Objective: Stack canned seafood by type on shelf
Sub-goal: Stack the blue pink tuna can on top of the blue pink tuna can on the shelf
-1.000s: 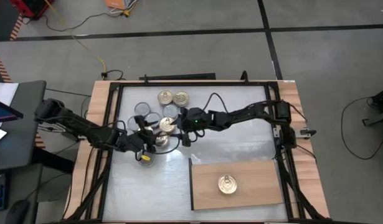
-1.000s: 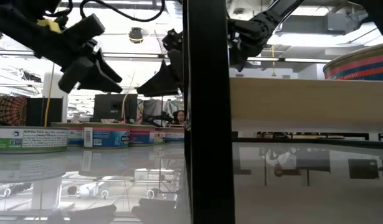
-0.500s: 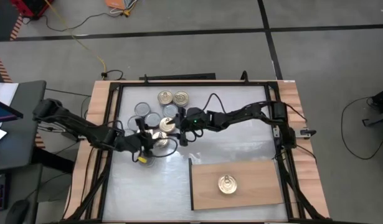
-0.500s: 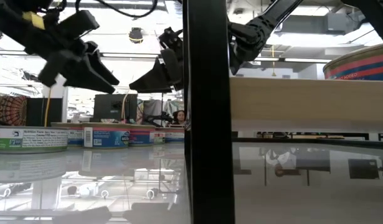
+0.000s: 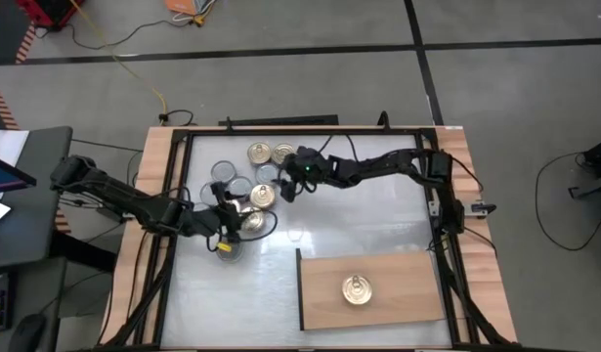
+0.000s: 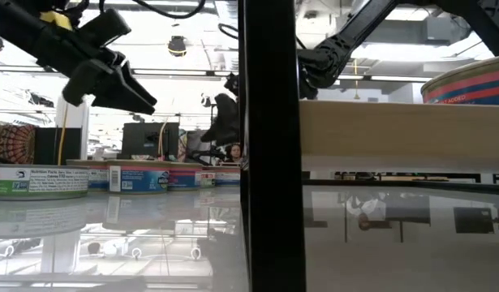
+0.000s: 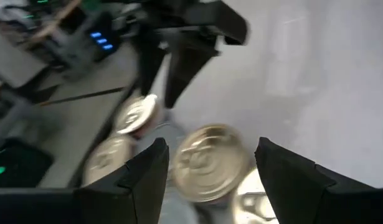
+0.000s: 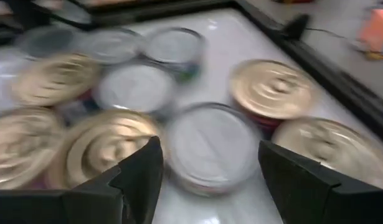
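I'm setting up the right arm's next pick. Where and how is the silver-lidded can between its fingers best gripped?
Grip the silver-lidded can across its low round side wall, coming straight down with the open right gripper. It lies flat, lid up, with cans close beside it, so the fingers likely need the small gaps on opposite sides.

A dark post [image 6: 269, 146] hides part of the right gripper [image 6: 225, 122].
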Available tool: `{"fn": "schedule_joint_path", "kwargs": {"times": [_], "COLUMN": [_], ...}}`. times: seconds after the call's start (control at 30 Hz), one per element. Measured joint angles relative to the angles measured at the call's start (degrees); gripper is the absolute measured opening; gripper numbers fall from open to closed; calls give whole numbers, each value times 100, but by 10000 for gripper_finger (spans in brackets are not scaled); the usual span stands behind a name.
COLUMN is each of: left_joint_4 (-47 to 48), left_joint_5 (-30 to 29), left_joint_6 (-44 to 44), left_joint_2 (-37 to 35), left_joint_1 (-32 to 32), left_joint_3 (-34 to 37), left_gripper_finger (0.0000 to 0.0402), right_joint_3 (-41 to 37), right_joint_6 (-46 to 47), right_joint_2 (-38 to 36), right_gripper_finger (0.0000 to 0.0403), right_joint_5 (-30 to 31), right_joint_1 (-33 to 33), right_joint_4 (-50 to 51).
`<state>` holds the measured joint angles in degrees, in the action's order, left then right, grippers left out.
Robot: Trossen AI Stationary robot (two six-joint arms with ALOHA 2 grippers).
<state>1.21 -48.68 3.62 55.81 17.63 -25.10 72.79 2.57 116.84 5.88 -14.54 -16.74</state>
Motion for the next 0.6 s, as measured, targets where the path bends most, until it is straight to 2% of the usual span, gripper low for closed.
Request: {"fn": "schedule_joint_path", "kwargs": {"times": [0.2, 0.47, 0.6], "left_joint_4": [73, 68, 64], "left_joint_5": [-491, -435, -414], "left_joint_6": [-76, -87, -87], "left_joint_2": [0, 0, 0], "left_joint_1": [0, 0, 0], "left_joint_3": [0, 0, 0], "left_gripper_finger": [228, 228, 228], "right_joint_3": [0, 0, 0], "right_joint_6": [29, 204, 150], "right_joint_2": [0, 66, 71], "right_gripper_finger": [286, 286, 286], "right_joint_5": [903, 1675, 1765], "right_joint_1": [-142, -313, -313], "right_joint_4": [277, 211, 33]}}
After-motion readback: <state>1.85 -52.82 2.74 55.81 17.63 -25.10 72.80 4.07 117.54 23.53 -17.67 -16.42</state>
